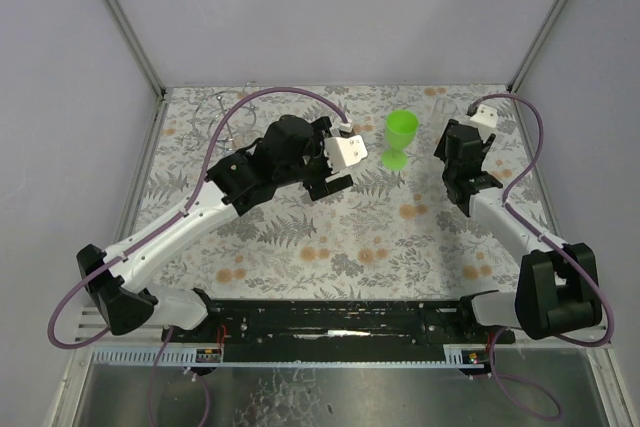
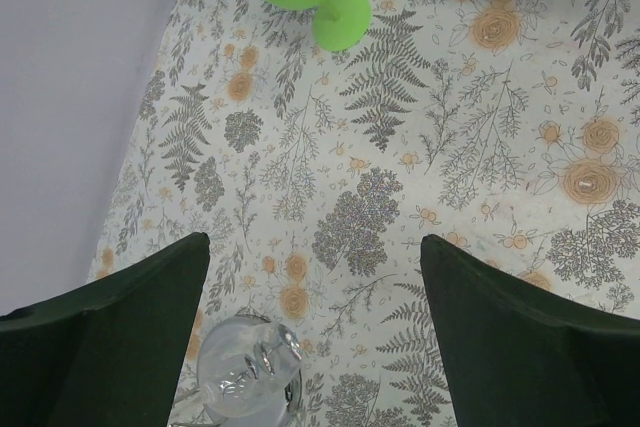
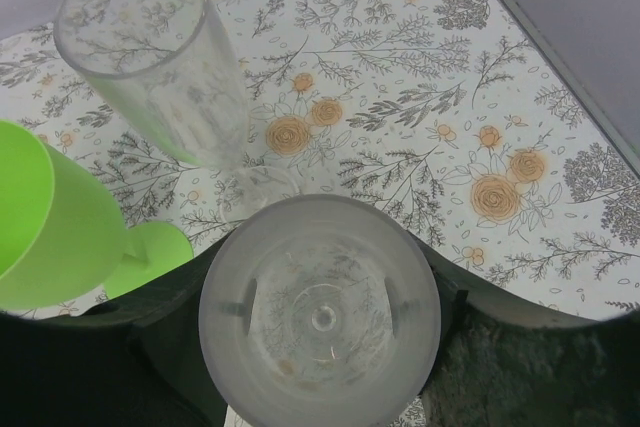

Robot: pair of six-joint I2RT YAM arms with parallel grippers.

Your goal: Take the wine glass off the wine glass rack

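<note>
Two sets of jaws are hovering over the flowered counter [image 1: 300, 237]. The right jaws are clenching the clear wine glass [image 3: 320, 287] around its bowl, its rim facing the wrist camera; whether its foot is touching the counter I cannot tell. The wine glass rack [image 1: 225, 112] is standing well apart, at the far left. The left jaws are hanging released. A green goblet [image 1: 400, 137] is standing between both sets, and a tall clear flute [image 3: 150, 57] is standing just beyond the held glass.

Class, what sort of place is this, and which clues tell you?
Probably a robotics test cell: left arm and right arm bolted side by side, plain grey panel walls around, and the right end effector gripping a clear wine glass over a floral cloth.
</note>
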